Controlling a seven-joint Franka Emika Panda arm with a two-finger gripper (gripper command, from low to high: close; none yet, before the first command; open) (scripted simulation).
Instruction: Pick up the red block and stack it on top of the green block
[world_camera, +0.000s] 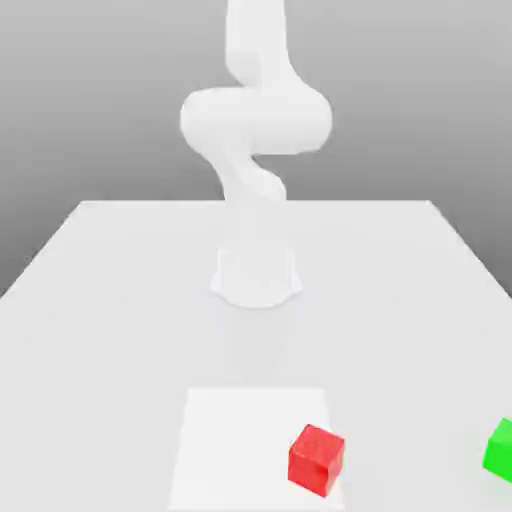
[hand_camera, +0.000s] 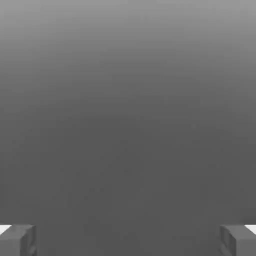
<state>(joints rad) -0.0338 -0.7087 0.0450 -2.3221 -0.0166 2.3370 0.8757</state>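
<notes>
The white arm (world_camera: 255, 120) rises from its round base (world_camera: 256, 275) near the middle of the pale counter (world_camera: 100, 300), its upper links climbing out past the exterior view's top. The red block (world_camera: 316, 459) sits on the counter near the front edge, resting on the right-hand part of a brighter white square patch (world_camera: 230, 440) and turned slightly so one corner faces forward. The green block (world_camera: 500, 449) lies well apart from it, at the counter's front corner on the exterior view's right. In the hand view the claw (hand_camera: 128, 240) is released, its two grey fingertips (hand_camera: 17, 240) spread wide with nothing between them.
</notes>
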